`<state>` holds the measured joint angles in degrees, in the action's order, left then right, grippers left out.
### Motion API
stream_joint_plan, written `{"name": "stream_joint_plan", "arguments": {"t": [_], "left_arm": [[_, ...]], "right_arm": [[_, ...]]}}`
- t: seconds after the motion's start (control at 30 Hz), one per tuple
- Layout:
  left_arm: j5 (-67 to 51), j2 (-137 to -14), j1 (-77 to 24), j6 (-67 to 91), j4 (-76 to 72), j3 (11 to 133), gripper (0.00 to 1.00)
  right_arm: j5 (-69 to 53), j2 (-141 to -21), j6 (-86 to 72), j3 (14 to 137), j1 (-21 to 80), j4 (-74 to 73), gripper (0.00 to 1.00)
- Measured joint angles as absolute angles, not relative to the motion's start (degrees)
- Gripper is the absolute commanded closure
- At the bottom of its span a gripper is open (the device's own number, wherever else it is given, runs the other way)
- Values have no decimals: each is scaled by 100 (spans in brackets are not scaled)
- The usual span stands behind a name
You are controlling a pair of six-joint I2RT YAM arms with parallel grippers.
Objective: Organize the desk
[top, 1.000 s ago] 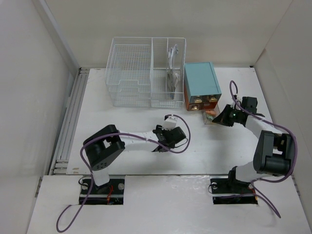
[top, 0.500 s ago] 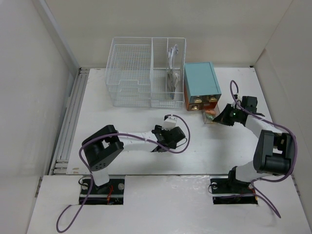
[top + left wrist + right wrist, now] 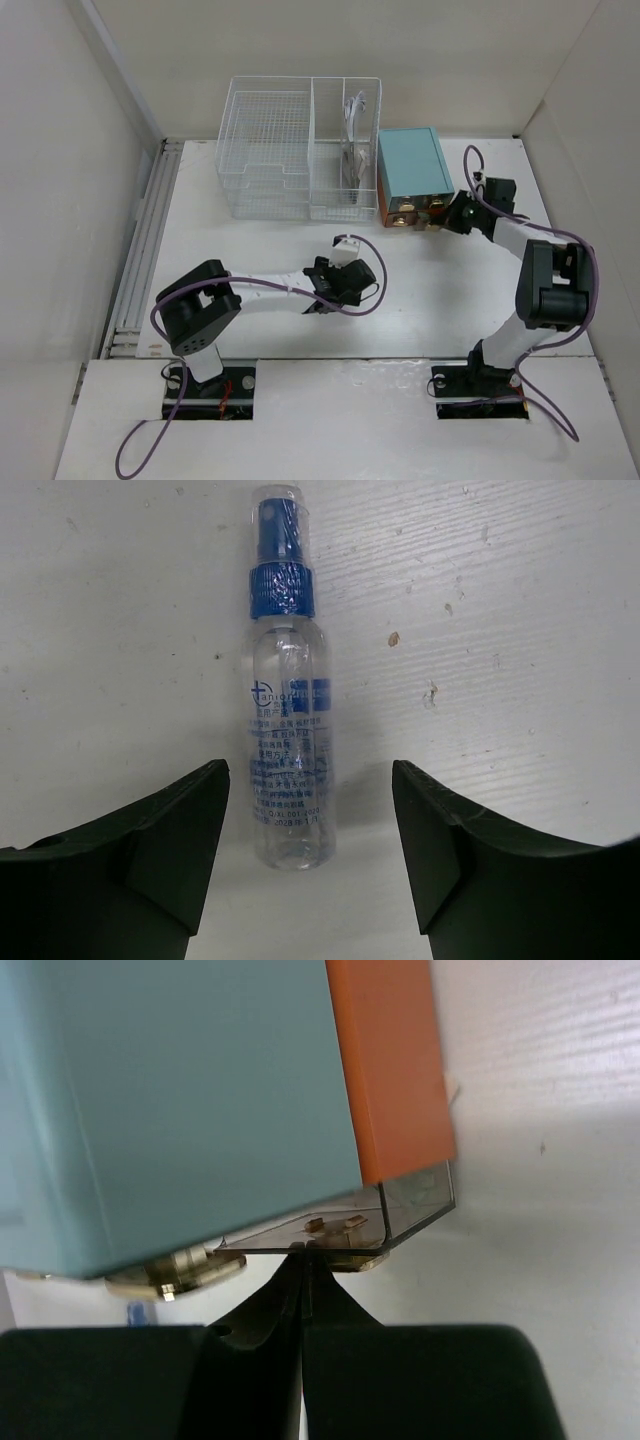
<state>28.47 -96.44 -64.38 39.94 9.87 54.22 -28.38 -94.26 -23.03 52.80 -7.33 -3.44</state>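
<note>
Desk: the wide white tabletop (image 3: pixel 250 245) fills the middle of the overhead view. It runs from the arm bases at the near edge to the back wall, and we see small specks and scuffs on it up close.
Wire basket: a white mesh basket (image 3: pixel 300 150) stands at the far edge, divided into compartments. Some pale items stand upright in its right-hand section, too small for us to name.
Teal box: a teal box (image 3: pixel 412 165) sits just right of the basket, touching or nearly touching it. Its brown drawer fronts (image 3: pixel 415 208) with brass knobs face the arms.
Spray bottle: a small clear bottle (image 3: pixel 288 740) with a blue spray head and a printed label lies flat on the desk, cap pointing away from the wrist camera.
Left gripper: we see the left gripper (image 3: pixel 308 785) spread wide and low over the desk near its centre. One dark finger (image 3: pixel 150 850) is on each side of the bottle's lower body, and neither touches it.
Right gripper: the right gripper (image 3: pixel 303 1252) is at the box's front right corner. Its fingers are pressed together, pushing against the front edge of the box's clear drawer (image 3: pixel 415 1205).
Clear drawer: it is still partly out at the box's foot, and the orange side of the box rises above it to the teal top.
</note>
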Motion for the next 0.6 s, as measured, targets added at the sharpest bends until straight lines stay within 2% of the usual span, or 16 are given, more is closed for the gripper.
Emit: {"name": "stream_joint_plan", "arguments": {"t": [0.53,0.57,0.6], "left_arm": [[2792,-9633,-6438,3994,969,5360,37],[2781,-9627,-6438,3994,969,5347,37],[2775,-9614,-6438,3994,972,5332,37]], "right_arm": [[-2464,-9706,-2659,5426,-668,224,100],[-2486,-9677,-2672,5378,-672,272,92],[-2519,-9596,-2694,5269,-674,333,71]]}}
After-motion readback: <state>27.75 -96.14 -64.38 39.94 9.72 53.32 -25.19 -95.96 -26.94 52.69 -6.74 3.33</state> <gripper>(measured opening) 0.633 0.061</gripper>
